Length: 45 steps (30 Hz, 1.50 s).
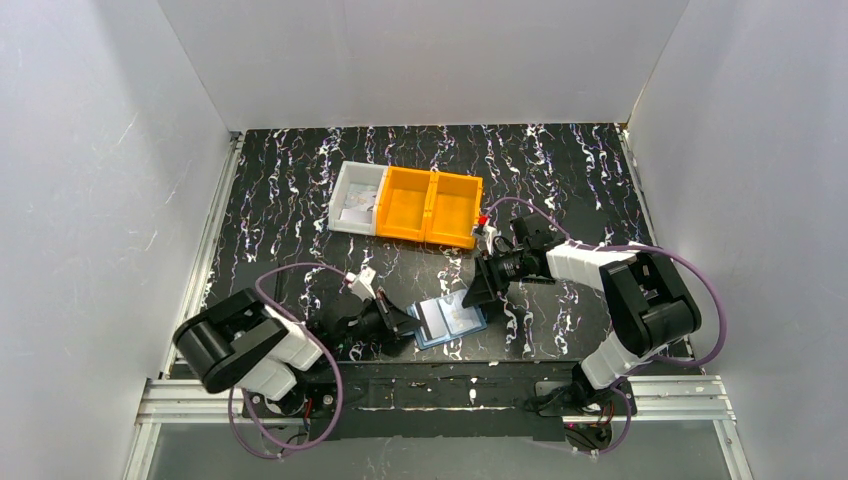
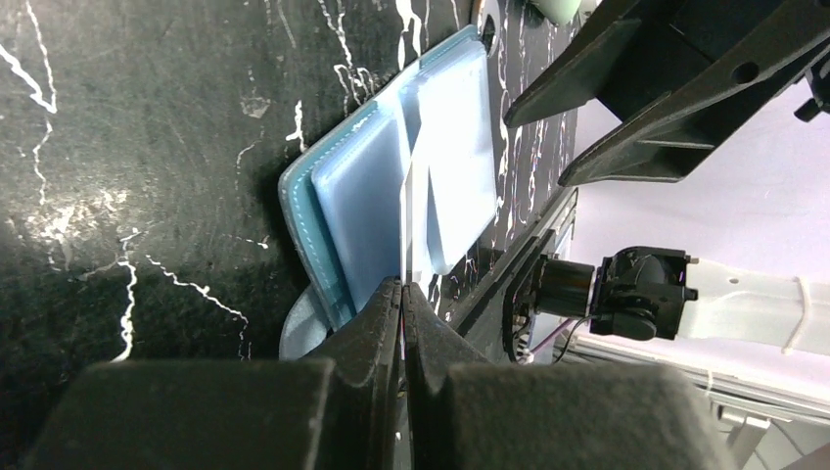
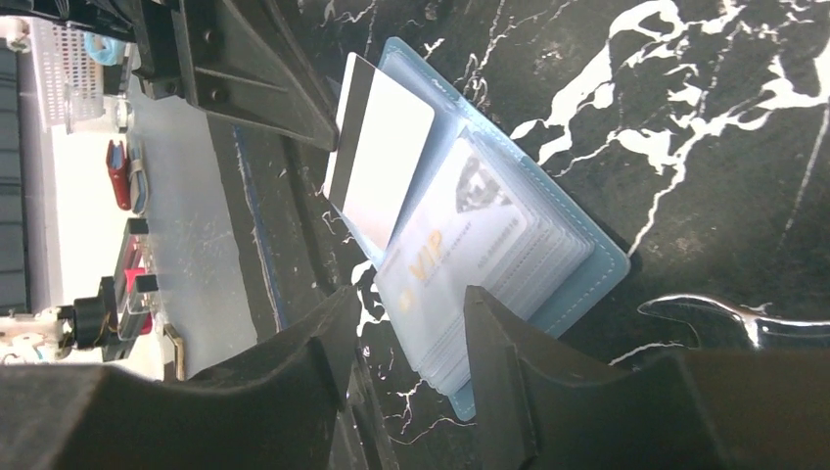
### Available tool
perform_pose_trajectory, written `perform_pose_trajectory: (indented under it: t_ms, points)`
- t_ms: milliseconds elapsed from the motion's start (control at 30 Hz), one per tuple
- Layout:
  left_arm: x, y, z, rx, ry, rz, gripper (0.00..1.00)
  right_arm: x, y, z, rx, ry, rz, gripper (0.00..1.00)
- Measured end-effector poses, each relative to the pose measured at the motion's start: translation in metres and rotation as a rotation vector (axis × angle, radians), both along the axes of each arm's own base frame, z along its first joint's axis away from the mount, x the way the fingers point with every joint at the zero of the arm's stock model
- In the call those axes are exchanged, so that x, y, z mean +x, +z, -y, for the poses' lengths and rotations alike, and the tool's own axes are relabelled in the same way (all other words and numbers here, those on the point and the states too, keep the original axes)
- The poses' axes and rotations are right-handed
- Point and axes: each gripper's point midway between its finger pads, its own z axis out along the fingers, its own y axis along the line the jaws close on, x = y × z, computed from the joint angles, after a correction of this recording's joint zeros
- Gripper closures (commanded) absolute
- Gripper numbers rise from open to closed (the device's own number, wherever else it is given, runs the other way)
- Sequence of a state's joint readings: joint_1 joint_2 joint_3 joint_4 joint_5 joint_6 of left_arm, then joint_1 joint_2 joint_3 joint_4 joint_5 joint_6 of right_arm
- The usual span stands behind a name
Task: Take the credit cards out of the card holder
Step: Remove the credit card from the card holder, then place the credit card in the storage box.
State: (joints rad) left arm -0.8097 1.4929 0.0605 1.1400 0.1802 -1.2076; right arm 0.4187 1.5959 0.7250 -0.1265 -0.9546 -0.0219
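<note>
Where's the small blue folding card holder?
Top view: the blue card holder lies open on the black marbled table near its front edge, between the left gripper and right gripper.
</note>
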Motion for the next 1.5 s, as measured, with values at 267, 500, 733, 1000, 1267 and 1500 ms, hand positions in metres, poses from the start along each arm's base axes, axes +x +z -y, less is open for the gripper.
perform_pose_trajectory:
  t_ms: [267, 500, 733, 1000, 1267, 1500]
  points:
    - [0.001, 0.022, -0.003, 0.065, -0.066, 0.133, 1.0, -0.009, 0.006, -0.001, 0.045, 0.061, 0.02, 0.3]
    - [-0.003, 0.034, -0.007, 0.1, -0.118, 0.219, 1.0, -0.021, 0.012, -0.006, 0.081, 0.134, 0.061, 0.16]
    - [-0.004, 0.043, 0.005, 0.103, -0.184, 0.229, 1.0, -0.03, 0.015, -0.01, 0.109, 0.181, 0.069, 0.11]
    - [-0.001, 0.074, 0.026, 0.043, -0.231, 0.287, 1.0, -0.034, 0.023, -0.011, 0.15, 0.195, 0.045, 0.1]
    - [-0.009, 0.073, 0.041, 0.032, -0.284, 0.281, 1.0, -0.026, 0.042, -0.015, 0.228, 0.163, -0.002, 0.17]
    - [-0.007, 0.086, 0.052, 0.0, -0.295, 0.305, 1.0, -0.022, 0.059, -0.019, 0.278, 0.159, -0.002, 0.46]
